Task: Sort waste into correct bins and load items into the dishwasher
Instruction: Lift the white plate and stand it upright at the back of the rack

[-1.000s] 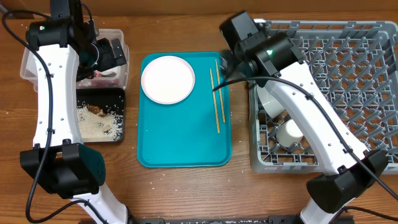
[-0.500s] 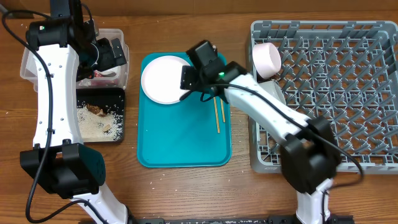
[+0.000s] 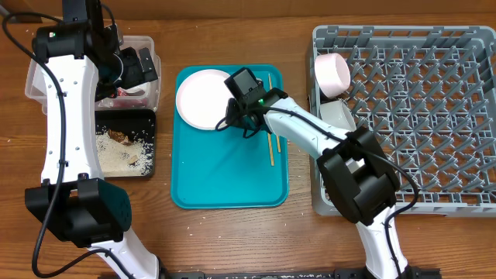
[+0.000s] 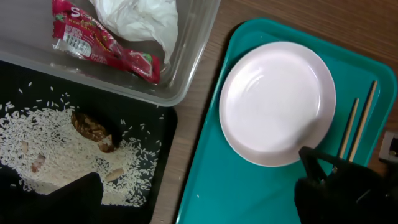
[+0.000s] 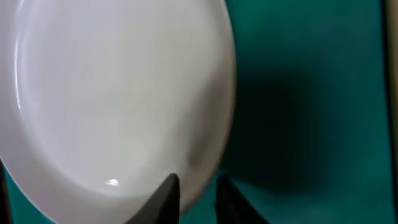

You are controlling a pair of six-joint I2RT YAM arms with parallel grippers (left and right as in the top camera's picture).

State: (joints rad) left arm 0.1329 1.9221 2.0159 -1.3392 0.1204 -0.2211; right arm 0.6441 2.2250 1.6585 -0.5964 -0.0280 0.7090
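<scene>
The white plate [image 3: 203,97] [image 4: 277,102] [image 5: 112,93] lies at the back left of the teal tray [image 3: 225,182]. My right gripper [image 3: 230,117] [image 5: 198,194] is closing on the plate's near right rim, one finger over the plate and one outside it. Two chopsticks [image 3: 270,138] [image 4: 352,127] lie on the tray right of the plate. My left gripper [image 3: 133,68] [image 4: 199,202] hangs wide open and holds nothing, over the clear tub [image 3: 149,46] [image 4: 186,68]. In the tub lie the red wrapper [image 4: 106,46] and white tissue [image 4: 143,18]. Rice and scraps [image 4: 50,137] lie in the black tray [image 3: 151,143].
The grey dish rack [image 3: 418,116] fills the right side. A pinkish white bowl [image 3: 333,73] stands on edge at its back left, with a grey bowl [image 3: 338,115] just in front. My right arm spans from the rack's front left corner across the tray.
My right arm swung left from the rack's edge to the plate, and its jaws went from wide open to narrow around the rim. The left arm has not moved.
</scene>
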